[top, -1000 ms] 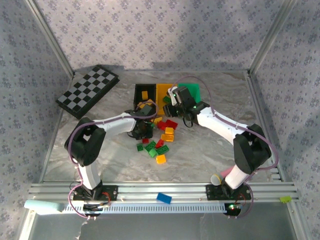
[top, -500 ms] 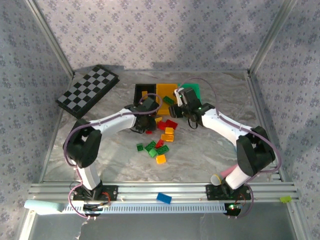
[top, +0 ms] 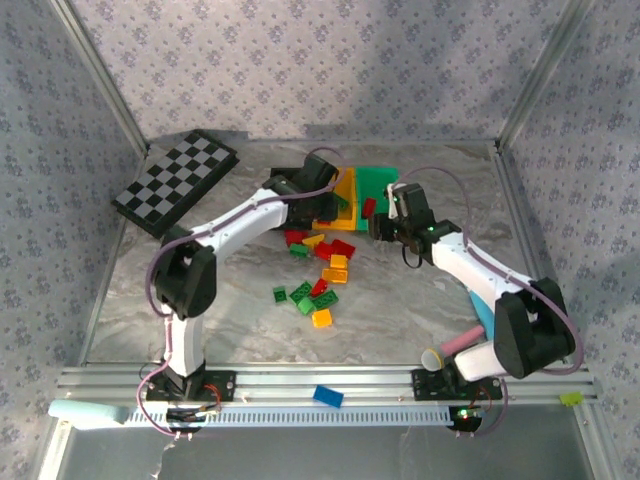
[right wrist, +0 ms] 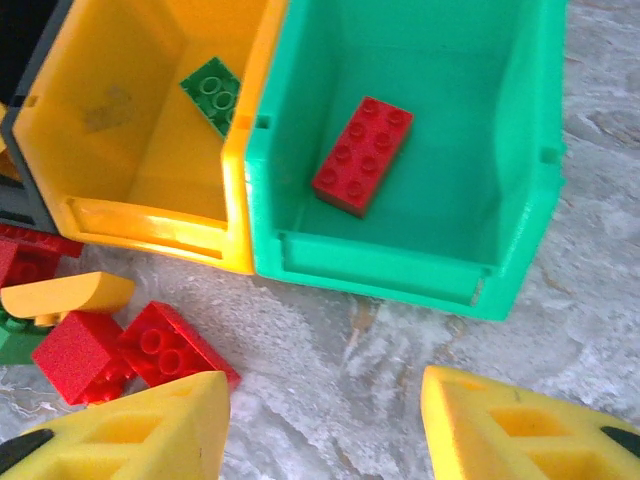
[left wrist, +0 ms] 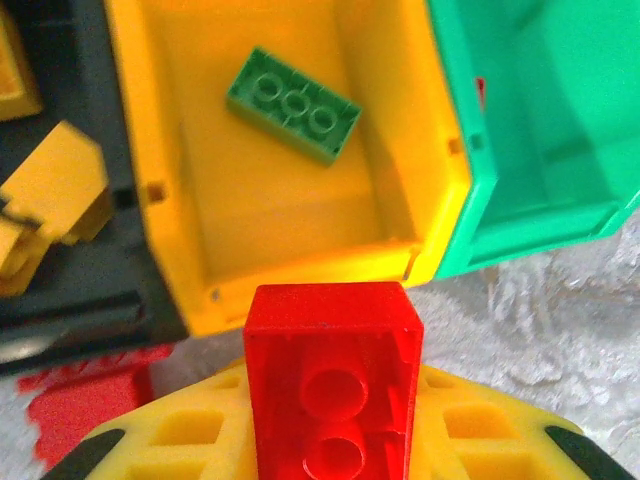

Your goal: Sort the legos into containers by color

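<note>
Here, left fingers [left wrist: 185, 440] clamp a red brick [left wrist: 330, 350] just before the yellow bin [left wrist: 300, 285]. Right fingers [right wrist: 130, 430] stand apart, empty, before the green bin [right wrist: 400, 265] beside it.

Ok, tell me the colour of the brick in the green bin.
Red. The brick in the green bin shows best in the right wrist view.

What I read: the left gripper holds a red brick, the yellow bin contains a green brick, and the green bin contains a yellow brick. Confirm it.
Wrong on one point: the green bin contains a red brick, not a yellow one; the right wrist view shows it. The left gripper holds a second red brick, and the yellow bin contains a green brick.
</note>
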`<state>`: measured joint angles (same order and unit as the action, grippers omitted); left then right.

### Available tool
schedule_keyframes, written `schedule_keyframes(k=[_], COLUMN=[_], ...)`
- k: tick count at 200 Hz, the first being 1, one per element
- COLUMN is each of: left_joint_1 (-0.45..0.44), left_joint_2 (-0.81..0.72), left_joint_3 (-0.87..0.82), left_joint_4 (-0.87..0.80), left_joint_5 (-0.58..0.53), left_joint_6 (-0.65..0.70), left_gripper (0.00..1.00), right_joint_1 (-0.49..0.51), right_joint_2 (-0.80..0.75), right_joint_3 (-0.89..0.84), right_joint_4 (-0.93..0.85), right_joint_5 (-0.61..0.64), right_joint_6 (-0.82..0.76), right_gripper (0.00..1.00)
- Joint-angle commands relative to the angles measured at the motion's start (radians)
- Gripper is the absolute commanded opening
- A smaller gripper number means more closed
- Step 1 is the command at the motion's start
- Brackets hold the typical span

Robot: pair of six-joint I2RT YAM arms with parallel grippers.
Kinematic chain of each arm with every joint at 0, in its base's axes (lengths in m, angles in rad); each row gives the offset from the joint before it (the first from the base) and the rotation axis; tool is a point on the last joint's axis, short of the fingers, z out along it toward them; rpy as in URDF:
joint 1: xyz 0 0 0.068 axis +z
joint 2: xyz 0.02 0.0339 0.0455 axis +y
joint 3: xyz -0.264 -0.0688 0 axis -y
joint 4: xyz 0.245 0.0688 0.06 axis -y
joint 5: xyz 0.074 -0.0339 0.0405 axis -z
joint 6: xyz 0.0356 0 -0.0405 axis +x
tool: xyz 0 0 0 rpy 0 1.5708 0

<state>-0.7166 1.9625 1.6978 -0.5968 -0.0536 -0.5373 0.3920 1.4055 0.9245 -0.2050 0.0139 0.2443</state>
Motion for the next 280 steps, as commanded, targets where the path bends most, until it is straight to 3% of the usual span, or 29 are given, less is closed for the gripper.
schedule_keyframes(k=[1, 70, 109, 150, 165, 175, 229, 251, 280], left_joint_1=[-0.007, -0.029, -0.052, -0.05, -0.05, -0.05, -0.052, -0.053, -0.052], left_joint_2=[0.071, 0.336, 0.48, 0.588, 0.587, 0.585, 0.524, 0.417, 0.217], left_joint_3=[0.112, 0.545, 0.777, 0.937, 0.94, 0.94, 0.894, 0.728, 0.381], left_joint_4=[-0.016, -0.076, -0.137, -0.139, -0.126, -0.128, -0.164, -0.094, 0.092], left_joint_5=[0.048, 0.153, 0.155, 0.147, 0.145, 0.14, 0.102, 0.077, 0.029], left_joint_6=[0.042, 0.066, 0.076, 0.041, 0.038, 0.043, 0.084, 0.094, 0.088], left_gripper=[0.24, 0.25, 0.25, 0.39, 0.55, 0.6, 0.64, 0.64, 0.64], right_joint_1=[-0.032, -0.082, -0.09, -0.096, -0.097, -0.096, -0.026, 0.063, 0.203], right_joint_2=[-0.058, -0.133, -0.16, -0.17, -0.171, -0.173, -0.149, -0.123, -0.086], right_joint_3=[-0.031, -0.112, -0.132, -0.144, -0.144, -0.144, -0.119, -0.104, -0.128], right_joint_4=[0.001, 0.013, 0.021, 0.025, 0.023, 0.025, -0.02, -0.085, -0.109], right_joint_5=[-0.016, -0.032, -0.036, -0.05, -0.059, -0.073, -0.119, -0.136, -0.113], right_joint_6=[0.032, 0.044, 0.05, 0.054, 0.052, 0.047, 0.005, -0.007, 0.001], right_gripper=[0.55, 0.55, 0.55, 0.55, 0.55, 0.55, 0.55, 0.55, 0.55])
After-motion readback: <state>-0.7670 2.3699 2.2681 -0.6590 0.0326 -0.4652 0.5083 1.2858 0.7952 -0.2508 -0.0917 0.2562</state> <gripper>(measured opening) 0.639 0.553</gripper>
